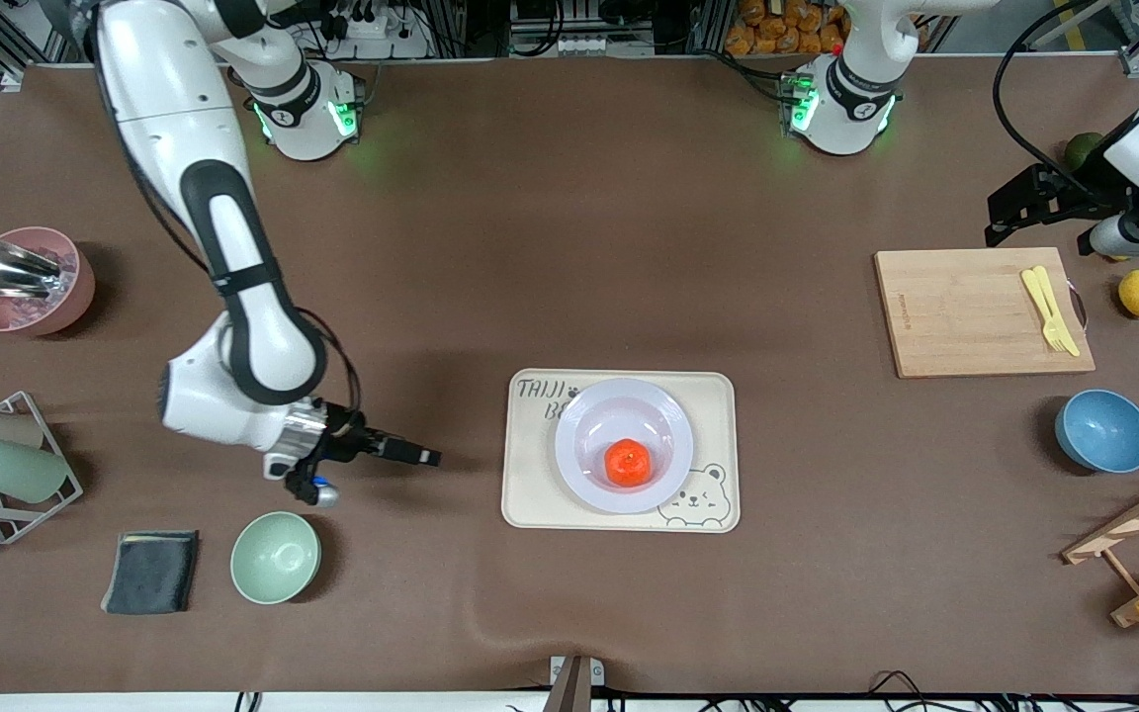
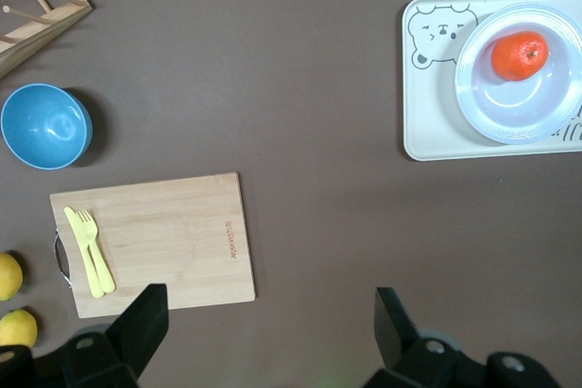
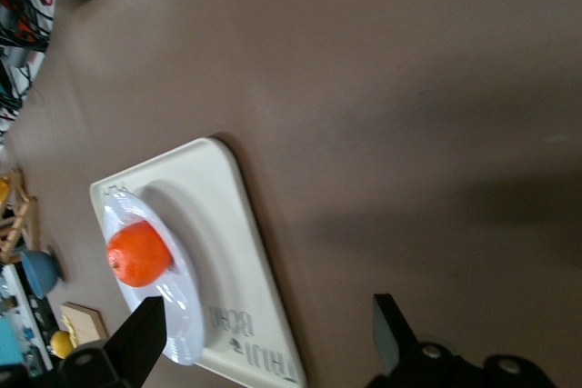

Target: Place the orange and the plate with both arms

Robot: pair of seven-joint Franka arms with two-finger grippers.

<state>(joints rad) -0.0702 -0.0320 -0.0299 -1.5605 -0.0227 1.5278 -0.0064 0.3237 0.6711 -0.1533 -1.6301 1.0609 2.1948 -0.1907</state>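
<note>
Your orange (image 1: 628, 463) sits in the plate (image 1: 624, 445) on the cream tray (image 1: 530, 494). The right gripper (image 1: 421, 456) hangs low beside the tray, fingers wide and empty; a careless sweep could nudge the tray and roll the fruit. The left gripper (image 1: 1009, 213) waits over the cutting board (image 1: 965, 316), equally open.

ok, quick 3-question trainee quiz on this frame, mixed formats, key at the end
1. True or false: the orange lies in the plate.
2. What does the plate rest on? A) cutting board B) cream tray C) bare table
3. Fill in: the right hand is ____ and holds nothing, over the table between the green bowl and the tray.

Key: 1 true; 2 B; 3 open. The left hand is open too, above the cutting board's edge.
</note>
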